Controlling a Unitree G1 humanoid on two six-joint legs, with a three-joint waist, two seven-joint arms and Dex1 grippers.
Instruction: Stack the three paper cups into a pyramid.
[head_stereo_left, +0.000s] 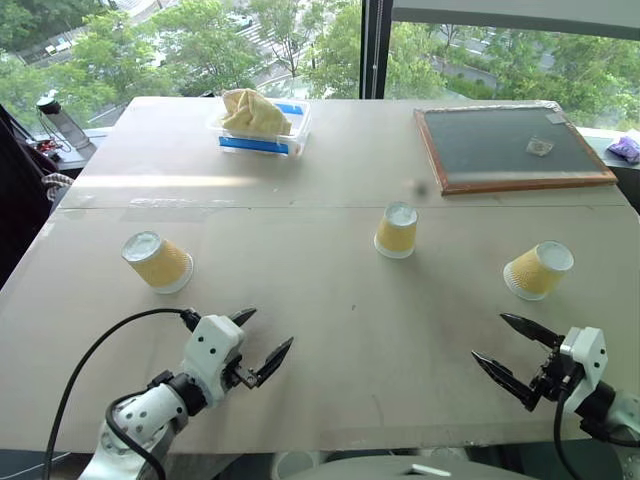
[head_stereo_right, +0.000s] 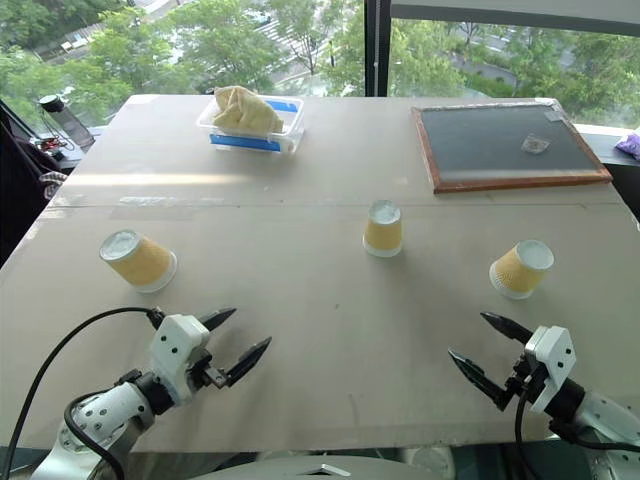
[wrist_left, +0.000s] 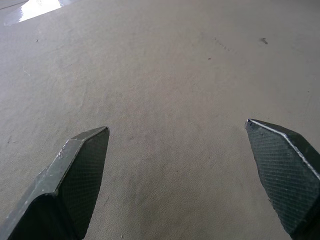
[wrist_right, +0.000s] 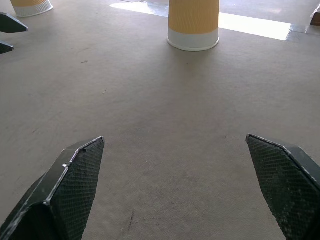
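Three paper cups stand upside down and well apart on the beige tabletop (head_stereo_left: 330, 330): the left cup (head_stereo_left: 157, 261) near the left edge, the middle cup (head_stereo_left: 397, 230) at centre, and the right cup (head_stereo_left: 538, 270) toward the right side. The left and right cups appear tilted in the head views. The left gripper (head_stereo_left: 262, 343) hovers over the near edge of the tabletop with its fingers (wrist_left: 82, 170) released and spread, grasping nothing. The right gripper (head_stereo_left: 505, 350) likewise hovers near the right cup, fingers (wrist_right: 75, 180) spread and empty; its wrist view faces the middle cup. At the far side lie a clear plastic tub (head_stereo_left: 262, 130) holding a yellow cloth (head_stereo_left: 252, 110), and a framed chalkboard (head_stereo_left: 510, 148).
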